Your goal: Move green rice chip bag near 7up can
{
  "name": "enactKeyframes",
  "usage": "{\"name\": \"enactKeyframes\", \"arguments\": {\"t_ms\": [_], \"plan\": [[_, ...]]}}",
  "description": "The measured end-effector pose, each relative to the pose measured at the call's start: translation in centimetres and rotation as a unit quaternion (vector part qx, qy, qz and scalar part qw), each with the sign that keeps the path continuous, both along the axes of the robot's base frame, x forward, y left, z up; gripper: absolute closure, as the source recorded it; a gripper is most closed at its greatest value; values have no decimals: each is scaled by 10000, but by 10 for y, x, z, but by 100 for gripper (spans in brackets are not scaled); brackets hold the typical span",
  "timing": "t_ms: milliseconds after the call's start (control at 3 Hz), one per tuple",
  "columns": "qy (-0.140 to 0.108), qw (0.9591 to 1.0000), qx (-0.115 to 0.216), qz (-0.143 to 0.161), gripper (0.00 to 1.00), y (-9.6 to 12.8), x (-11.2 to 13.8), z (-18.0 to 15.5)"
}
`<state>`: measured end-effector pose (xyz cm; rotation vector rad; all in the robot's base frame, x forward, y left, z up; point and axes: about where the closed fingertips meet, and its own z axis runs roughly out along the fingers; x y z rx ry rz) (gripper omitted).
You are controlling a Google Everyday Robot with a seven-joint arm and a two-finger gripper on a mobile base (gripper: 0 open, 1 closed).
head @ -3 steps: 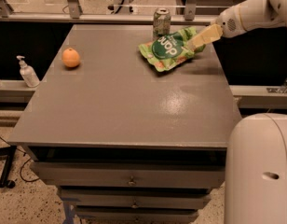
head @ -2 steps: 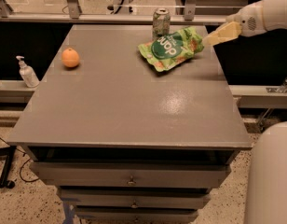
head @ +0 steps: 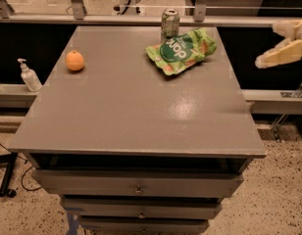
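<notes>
Light-green and crinkly, the green rice chip bag (head: 180,50) lies far right on the grey table (head: 141,111), just in front of the 7up can (head: 170,23). Its dark green circle bears upside-down white letters. The cream gripper (head: 264,59) hangs beyond the right edge; open or closed, cannot tell.

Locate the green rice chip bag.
Camera view: the green rice chip bag lies far right on the table, just before the 7up can; the gripper hangs beyond the right edge.

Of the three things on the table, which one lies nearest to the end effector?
The green rice chip bag: the end effector hangs beyond the right edge of the table; the 7up can is farther, the orange farthest.
</notes>
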<state>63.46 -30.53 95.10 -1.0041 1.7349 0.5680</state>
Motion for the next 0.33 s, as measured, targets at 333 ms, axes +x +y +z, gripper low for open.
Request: {"name": "enactKeyframes", "arguments": {"t_ms": [333], "plan": [[-86,10000,-16,8,0,-10,-11,-5]]}}
